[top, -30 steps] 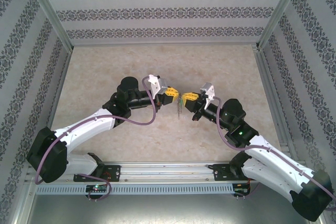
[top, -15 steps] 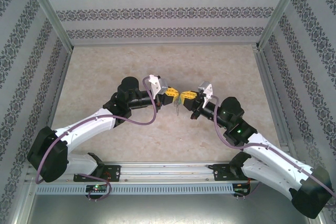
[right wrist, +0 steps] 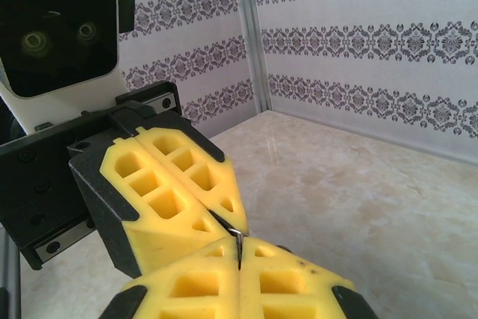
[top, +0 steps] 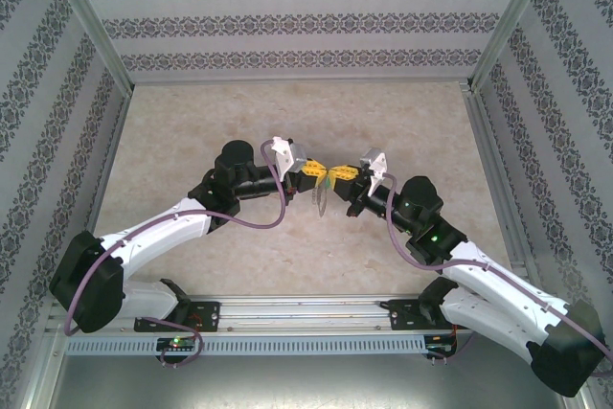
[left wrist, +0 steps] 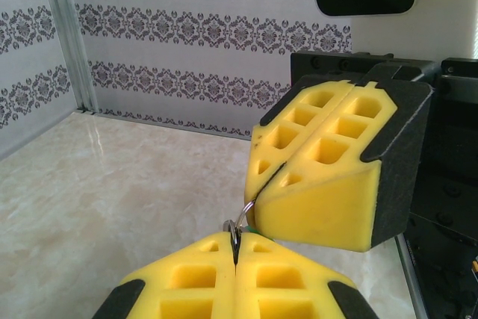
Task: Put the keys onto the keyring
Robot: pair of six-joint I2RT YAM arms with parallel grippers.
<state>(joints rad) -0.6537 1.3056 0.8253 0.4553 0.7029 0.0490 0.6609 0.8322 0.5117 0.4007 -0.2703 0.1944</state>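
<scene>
Top external: left gripper (top: 315, 177) and right gripper (top: 341, 175), tip to tip, both clamped shut. From left pinch hangs keyring (top: 319, 200); green fleck of keys (left wrist: 252, 225) at right tips, seemingly held. Threading judged underway, joining unconfirmed.

from my remote screen i see the table (top: 201, 131), a pale beige marbled top walled on three sides by patterned panels (top: 297, 21), and along its near edge a metal rail (top: 306, 306) that carries the left arm's base (top: 182, 302) and the right arm's base (top: 426, 306).
</scene>
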